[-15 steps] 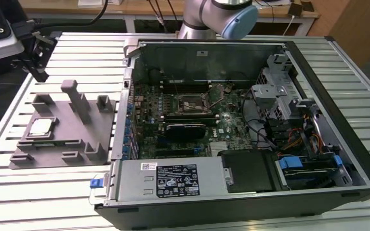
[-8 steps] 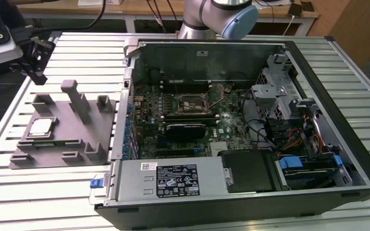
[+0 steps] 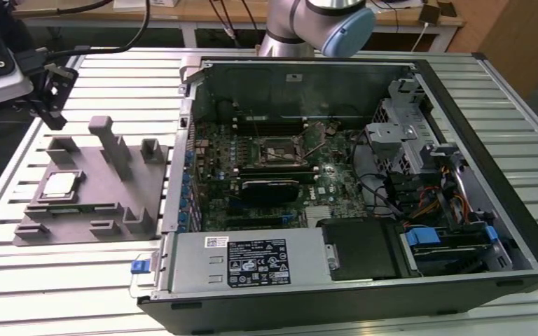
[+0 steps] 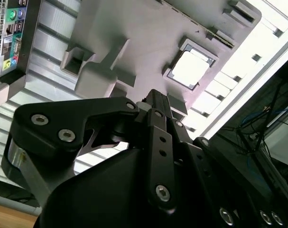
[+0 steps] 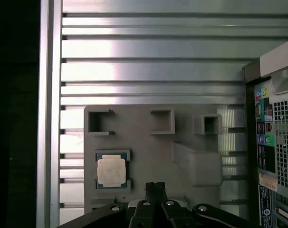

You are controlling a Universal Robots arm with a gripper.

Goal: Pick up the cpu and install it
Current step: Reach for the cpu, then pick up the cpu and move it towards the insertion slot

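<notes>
Plainly the cpu (image 5: 111, 171) lies flat in a square recess of the grey fixture (image 5: 148, 156), which likely keeps it level and squared for grasping; the gripper (image 5: 155, 186) hangs above the fixture, clenched on nothing; the open computer case (image 3: 363, 308) stands beside on the worktop (image 3: 64, 280)

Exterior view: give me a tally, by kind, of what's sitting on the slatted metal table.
Silvery square cpu: 1
Grey plastic fixture plate: 1
Open black desktop computer case: 1
Total: 3
</notes>
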